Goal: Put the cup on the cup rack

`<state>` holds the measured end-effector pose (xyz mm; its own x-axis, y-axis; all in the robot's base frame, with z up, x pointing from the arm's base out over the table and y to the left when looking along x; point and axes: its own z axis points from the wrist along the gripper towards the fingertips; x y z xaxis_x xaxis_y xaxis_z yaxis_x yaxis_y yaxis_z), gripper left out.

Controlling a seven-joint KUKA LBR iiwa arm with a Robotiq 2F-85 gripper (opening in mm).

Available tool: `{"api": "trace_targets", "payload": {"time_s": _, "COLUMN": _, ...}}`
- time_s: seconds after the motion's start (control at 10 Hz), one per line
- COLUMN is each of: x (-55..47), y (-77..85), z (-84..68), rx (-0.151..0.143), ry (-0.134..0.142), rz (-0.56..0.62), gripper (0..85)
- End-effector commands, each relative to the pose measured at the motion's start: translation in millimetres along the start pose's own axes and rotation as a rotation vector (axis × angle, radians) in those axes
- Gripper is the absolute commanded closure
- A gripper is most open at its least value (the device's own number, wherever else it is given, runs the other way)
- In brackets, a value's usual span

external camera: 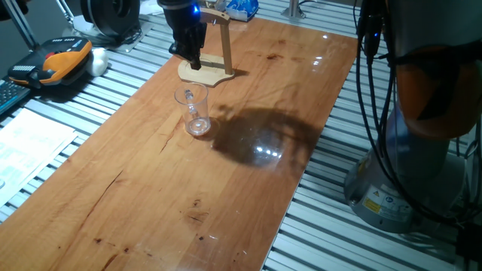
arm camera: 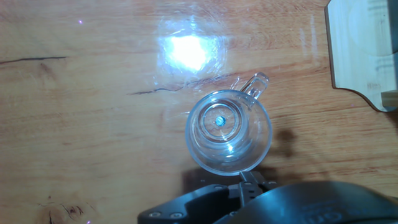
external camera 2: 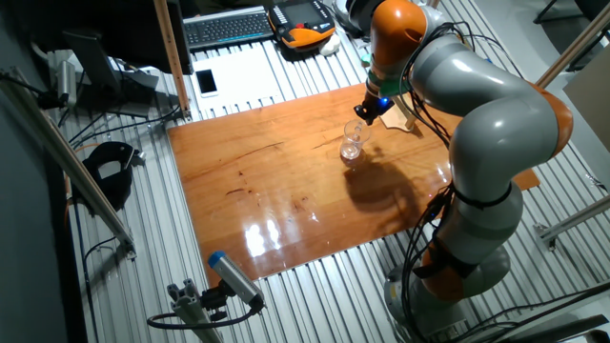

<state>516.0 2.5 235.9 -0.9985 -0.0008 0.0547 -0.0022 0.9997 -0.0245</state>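
The cup [external camera: 195, 113] is a clear glass mug standing upright on the wooden table, empty. In the hand view the cup [arm camera: 229, 130] shows from above, its handle pointing toward the cup rack [arm camera: 364, 50]. The cup rack [external camera: 205, 72] is a light wooden stand with a wavy base and a thin post, just behind the cup. My gripper [external camera: 193, 60] hangs above the table between cup and rack, its fingers together and holding nothing. In the other fixed view my gripper [external camera 2: 367, 114] is just above the cup [external camera 2: 353, 145].
The wooden table top [external camera: 151, 188] lies on a slatted metal bench. An orange and black handset [external camera: 56, 64] and papers lie off its left side. The robot's base [external camera: 422, 113] stands at the right edge. A keyboard [external camera 2: 229, 27] lies beyond the table.
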Motion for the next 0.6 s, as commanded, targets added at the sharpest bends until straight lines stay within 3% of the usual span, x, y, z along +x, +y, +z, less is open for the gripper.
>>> {"api": "trace_targets", "payload": {"time_s": 0.0, "x": 0.0, "y": 0.0, "z": 0.1, "rx": -0.001, "ry": 0.000, "rz": 0.000, "gripper": 85.0}}
{"api": "trace_targets", "payload": {"time_s": 0.5, "x": -1.2, "y": 1.2, "z": 0.8, "rx": -0.005, "ry": -0.001, "rz": 0.009, "gripper": 85.0}}
